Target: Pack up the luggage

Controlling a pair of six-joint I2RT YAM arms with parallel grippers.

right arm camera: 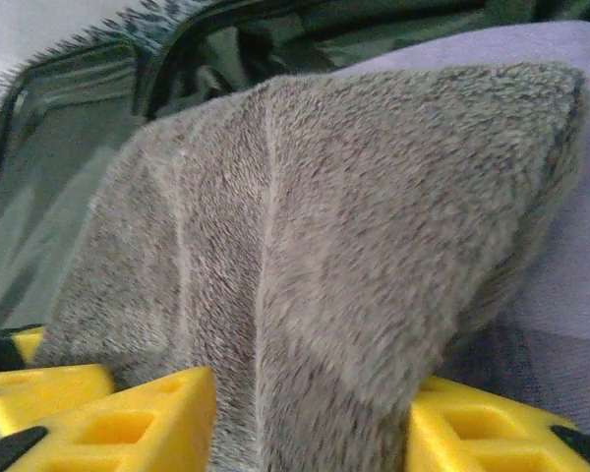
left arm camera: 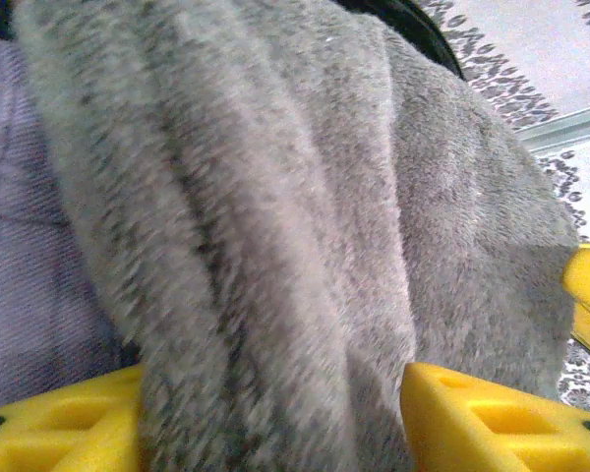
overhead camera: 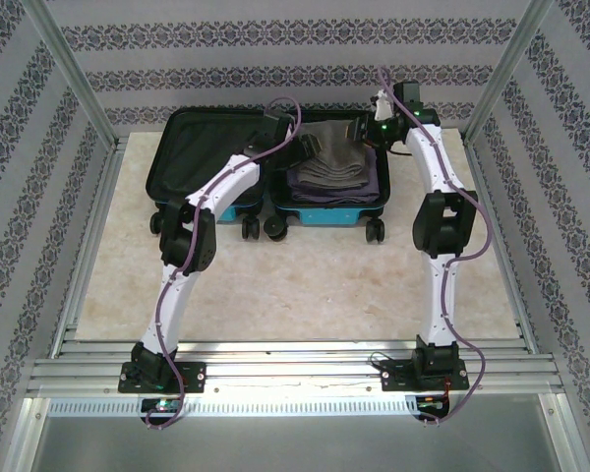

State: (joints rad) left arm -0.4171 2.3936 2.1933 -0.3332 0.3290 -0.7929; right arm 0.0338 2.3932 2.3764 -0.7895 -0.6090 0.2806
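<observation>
Grey fleece (overhead camera: 326, 162) lay atop purple garment (overhead camera: 374, 189) in luggage (overhead camera: 324, 212), right half, stacked flat for closing. Left fingers (left arm camera: 472, 418), right fingers (right arm camera: 128, 423) stood apart, straddling fleece, apparently not pinching.

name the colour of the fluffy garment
Grey; fluffy garment shows best in right wrist view.

We see the luggage (overhead camera: 324, 212) turquoise with black lining — grey fleece (overhead camera: 326, 162) on lilac cloth (overhead camera: 362, 193), bench (overhead camera: 295, 285) mottled beige.
</observation>
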